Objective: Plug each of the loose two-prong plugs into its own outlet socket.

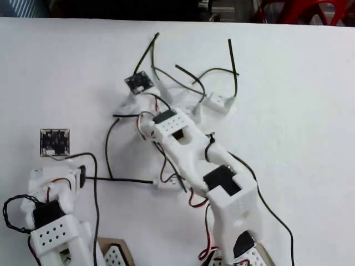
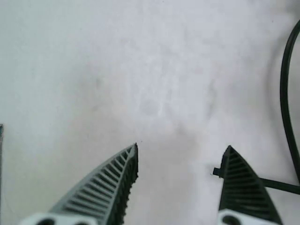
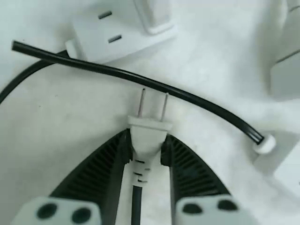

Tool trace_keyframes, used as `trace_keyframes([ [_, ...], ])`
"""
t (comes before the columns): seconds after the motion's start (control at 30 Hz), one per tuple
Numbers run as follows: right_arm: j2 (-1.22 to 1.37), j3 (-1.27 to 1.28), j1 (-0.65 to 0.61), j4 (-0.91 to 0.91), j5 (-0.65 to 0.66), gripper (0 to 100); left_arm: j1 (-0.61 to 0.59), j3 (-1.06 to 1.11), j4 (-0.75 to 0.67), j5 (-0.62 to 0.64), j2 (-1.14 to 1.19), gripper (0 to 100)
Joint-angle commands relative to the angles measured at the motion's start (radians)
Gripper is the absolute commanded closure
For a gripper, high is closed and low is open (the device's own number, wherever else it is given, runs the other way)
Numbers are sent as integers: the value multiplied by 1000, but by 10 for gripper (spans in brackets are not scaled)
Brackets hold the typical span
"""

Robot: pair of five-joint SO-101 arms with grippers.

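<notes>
My right gripper (image 3: 146, 140) is shut on a white two-prong plug (image 3: 148, 131), its prongs pointing at a white outlet socket (image 3: 110, 33) a short way ahead. A black cable (image 3: 187, 96) lies across the table between the prongs and the socket. In the high view this arm (image 1: 177, 133) stretches to the table's middle, beside a white socket (image 1: 130, 105). Another white socket (image 1: 218, 102) lies to the right, and a white socket (image 1: 169, 183) on a black cable lies nearer the front. My left gripper (image 2: 182, 151) is open over bare table at the front left (image 1: 79, 176).
Two small black square boards (image 1: 138, 82) (image 1: 55, 142) sit on my arms' wrists. Several black cables (image 1: 166, 75) curl around the sockets at the back middle. A black cable (image 2: 285, 93) runs beside my left gripper. A white cable end (image 3: 264, 144) lies near my right gripper.
</notes>
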Motion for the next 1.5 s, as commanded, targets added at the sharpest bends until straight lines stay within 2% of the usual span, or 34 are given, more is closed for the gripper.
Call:
trace_keyframes([
  [0.0, -96, -12, 10, 18, -5, 981, -1, -58, -26, 3, -18, 718],
  [0.3, -496, 176, 15, 44, -25, 981, 5, -58, -26, 3, -18, 718],
  [0.53, -737, 239, 16, 45, -402, 981, 42, -43, -26, 0, -18, 718],
  [0.83, -875, 305, 30, 39, -755, 981, 42, -43, -26, 0, -18, 718],
  [1.0, -883, 370, 124, 13, -769, 981, 42, -41, -26, 0, -18, 718],
  [1.3, -1000, 694, 231, -208, -767, 980, 42, -41, -26, 0, -18, 718],
  [1.37, -1058, 749, 228, -213, -767, 949, 42, -41, -26, 0, -18, 718],
  [1.47, -1158, 810, 223, -211, -766, 839, 42, -41, -26, 0, -18, 718],
])
